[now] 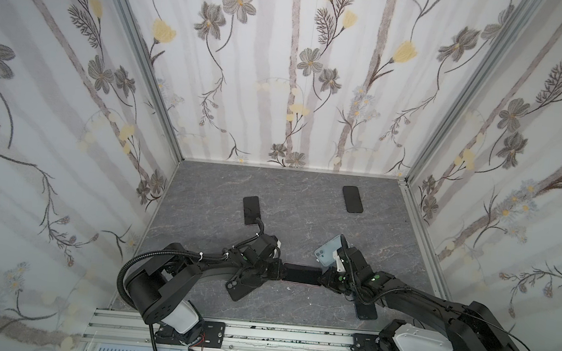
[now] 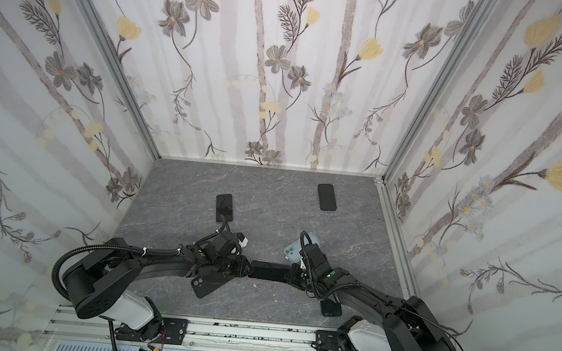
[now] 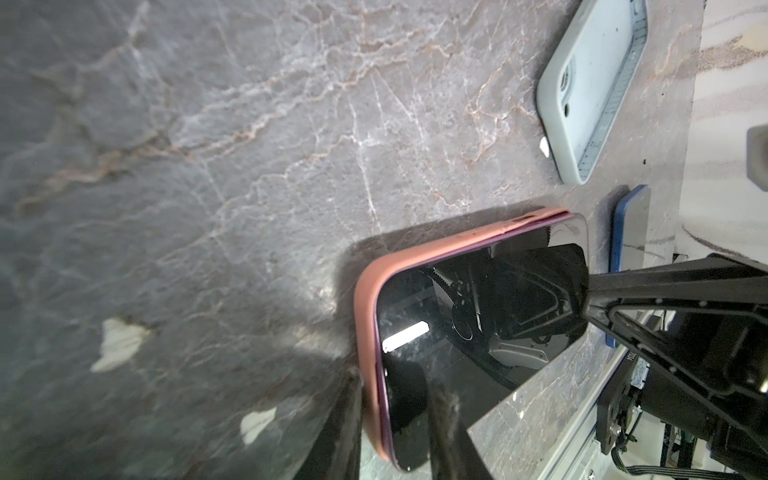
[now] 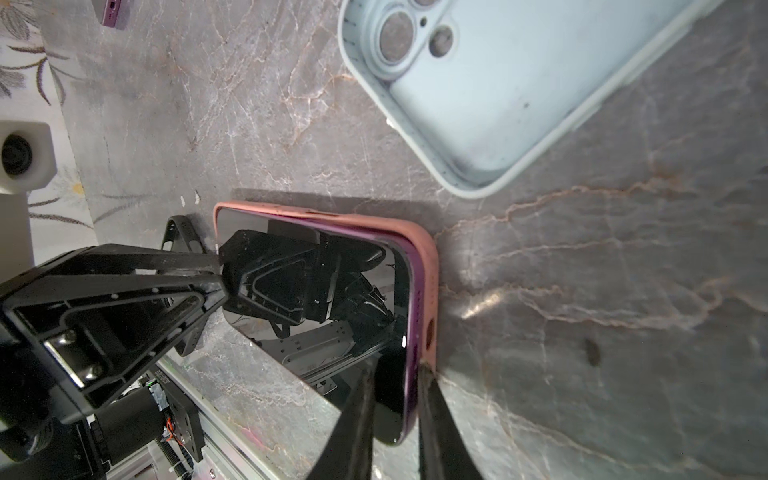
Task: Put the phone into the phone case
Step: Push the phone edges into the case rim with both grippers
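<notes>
Gray stone table [image 1: 304, 213] lies under your grippers, with flower walls [image 1: 281, 79] all around. Your left gripper [image 1: 280, 272] and right gripper [image 1: 322, 277] are both part open, each pinching one short end of the phone [image 1: 301, 273], which sits right between them.

Watch out: if you squeeze or push unevenly, the phone could pop back out, or slip and drop. You could also bump the empty blue case [image 1: 330, 250] just beside your right gripper.

Your phone is black and shiny with a purple edge. The pink phone case [image 3: 368, 316] hugs it, but by your right gripper the rim [image 3: 536, 216] looks not fully on.
</notes>
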Controlling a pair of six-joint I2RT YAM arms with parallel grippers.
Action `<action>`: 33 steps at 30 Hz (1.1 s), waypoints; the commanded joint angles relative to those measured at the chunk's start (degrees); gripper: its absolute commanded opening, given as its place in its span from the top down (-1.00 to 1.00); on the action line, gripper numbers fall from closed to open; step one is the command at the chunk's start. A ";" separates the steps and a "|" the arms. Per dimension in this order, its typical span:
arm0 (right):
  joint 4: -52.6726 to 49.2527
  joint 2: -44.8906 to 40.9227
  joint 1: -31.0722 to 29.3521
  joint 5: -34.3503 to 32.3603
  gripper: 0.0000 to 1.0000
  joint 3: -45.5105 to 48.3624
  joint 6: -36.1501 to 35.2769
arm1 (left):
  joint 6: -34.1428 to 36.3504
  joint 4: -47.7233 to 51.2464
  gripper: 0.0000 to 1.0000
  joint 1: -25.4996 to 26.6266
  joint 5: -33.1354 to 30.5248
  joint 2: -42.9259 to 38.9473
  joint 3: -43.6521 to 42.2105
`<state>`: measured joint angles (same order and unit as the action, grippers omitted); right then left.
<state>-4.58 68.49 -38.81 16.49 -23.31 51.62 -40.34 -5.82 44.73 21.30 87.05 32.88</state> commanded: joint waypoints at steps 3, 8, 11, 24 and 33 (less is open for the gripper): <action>0.65 -0.10 -0.56 -0.75 0.56 0.11 0.61 | -0.36 0.38 0.58 0.29 -0.09 -0.26 -0.64; -2.42 -1.17 -0.48 -3.44 0.44 -0.23 -0.11 | -0.06 0.76 0.69 0.35 -1.37 -0.99 -1.68; -2.45 -1.18 -0.49 -3.55 0.43 -0.03 -0.28 | 0.51 1.23 0.78 0.66 -2.60 -1.00 -2.41; -4.20 0.07 -0.67 -2.51 0.46 -1.02 -1.17 | 0.70 3.16 0.46 1.41 -2.86 -3.45 -4.70; -3.06 1.84 -0.70 -1.85 0.46 -0.92 -1.58 | 0.00 2.03 0.59 1.68 -0.34 -3.97 -6.43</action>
<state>-7.38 69.65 -39.38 14.85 -24.14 50.46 -40.34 -8.71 46.28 21.50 82.61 27.35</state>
